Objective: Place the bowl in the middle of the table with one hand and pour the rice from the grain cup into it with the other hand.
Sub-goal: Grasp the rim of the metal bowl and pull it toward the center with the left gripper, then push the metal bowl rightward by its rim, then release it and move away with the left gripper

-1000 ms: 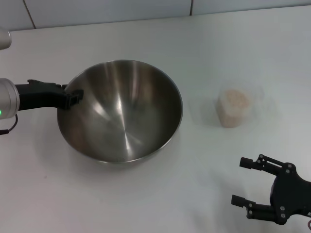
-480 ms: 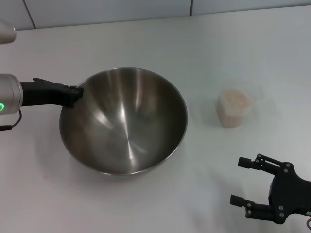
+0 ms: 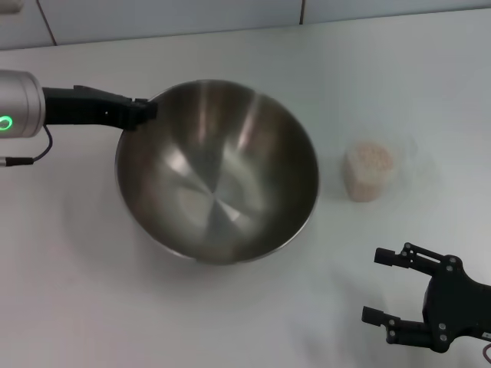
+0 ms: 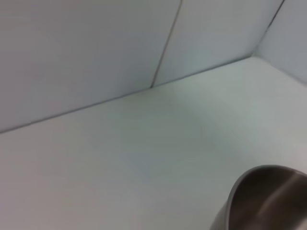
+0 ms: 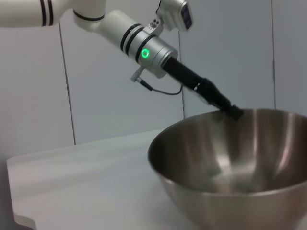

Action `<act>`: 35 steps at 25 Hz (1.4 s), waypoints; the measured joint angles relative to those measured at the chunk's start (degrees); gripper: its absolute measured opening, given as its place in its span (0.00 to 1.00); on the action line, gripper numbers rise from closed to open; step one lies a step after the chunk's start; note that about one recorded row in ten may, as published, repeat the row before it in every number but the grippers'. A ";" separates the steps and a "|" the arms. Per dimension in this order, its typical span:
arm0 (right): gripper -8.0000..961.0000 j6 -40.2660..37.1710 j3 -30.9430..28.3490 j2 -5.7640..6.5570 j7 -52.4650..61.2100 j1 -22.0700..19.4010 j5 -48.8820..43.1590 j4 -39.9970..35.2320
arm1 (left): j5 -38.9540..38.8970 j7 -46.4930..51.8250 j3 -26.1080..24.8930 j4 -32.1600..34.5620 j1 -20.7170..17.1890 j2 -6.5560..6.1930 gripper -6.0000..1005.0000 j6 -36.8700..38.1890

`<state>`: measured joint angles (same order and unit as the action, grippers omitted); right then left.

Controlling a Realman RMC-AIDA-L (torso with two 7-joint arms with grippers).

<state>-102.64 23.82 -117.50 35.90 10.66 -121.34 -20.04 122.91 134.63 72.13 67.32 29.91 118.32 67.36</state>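
Since a second ago my bowl [image 3: 219,172] slides rightward toward counter [image 3: 253,322] centre. Nearest, my right tool [image 3: 387,287] hangs spread and empty; beyond it the grain cup [image 3: 370,170] of rice [image 3: 371,158] waits; farthest, my left tool [image 3: 142,113] clamps the rim.

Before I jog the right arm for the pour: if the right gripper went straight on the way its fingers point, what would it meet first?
Likely the near side of the bowl: the open right gripper points toward the robot's left, passing nearer than the grain cup. Depth is uncertain.
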 joint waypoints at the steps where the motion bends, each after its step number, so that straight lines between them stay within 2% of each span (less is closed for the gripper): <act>1: 0.84 0.00 0.00 0.00 0.01 0.00 -0.01 0.00 | -0.08 -0.26 -0.74 -1.62 1.77 0.00 0.05 0.02; 2: 0.84 0.00 0.00 0.00 0.01 0.00 -0.01 0.00 | -0.08 -0.26 -0.74 -1.62 1.77 0.00 0.05 0.02; 3: 0.84 0.00 0.00 0.00 0.05 0.06 -0.02 0.00 | -0.12 -1.18 -2.25 -4.29 4.11 0.00 0.05 0.16; 4: 0.84 0.00 0.00 0.00 0.05 0.06 -0.02 0.00 | -0.12 -1.18 -2.25 -4.29 4.11 0.00 0.05 0.16; 5: 0.84 0.01 0.00 0.00 0.07 0.11 -0.03 0.00 | -0.30 -2.01 -3.64 -6.23 5.95 0.00 0.05 0.44; 8: 0.84 0.00 0.04 0.00 0.11 0.23 -0.04 0.00 | -0.47 -2.77 -5.06 -7.95 7.59 0.01 0.05 0.83; 9: 0.84 0.00 0.09 0.00 0.13 0.29 -0.04 0.00 | -0.58 -3.69 -6.81 -10.18 9.73 0.03 0.05 1.36; 10: 0.84 0.00 0.09 0.00 0.13 0.29 -0.04 0.00 | -0.58 -3.69 -6.81 -10.18 9.73 0.03 0.05 1.36; 14: 0.84 0.00 0.10 0.00 0.36 0.53 -0.05 0.00 | -0.73 -4.89 -8.10 -14.21 13.79 0.04 0.05 1.41; 17: 0.84 0.00 0.09 0.00 0.81 1.03 -0.69 0.00 | -0.39 -5.07 -8.15 -15.96 15.00 0.05 0.05 -0.26; 22: 0.84 -0.01 0.09 0.00 0.83 1.32 -1.12 0.00 | 0.06 -5.21 -8.15 -18.60 15.25 -0.12 0.05 -2.98; 35: 0.84 -0.01 0.08 -0.31 0.93 1.82 -1.36 0.00 | 2.24 -6.12 -10.37 -20.56 13.50 -0.25 0.05 -5.12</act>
<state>-102.64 23.90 -117.81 36.83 12.48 -122.70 -20.04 125.14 128.52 61.76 46.77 43.40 118.07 62.23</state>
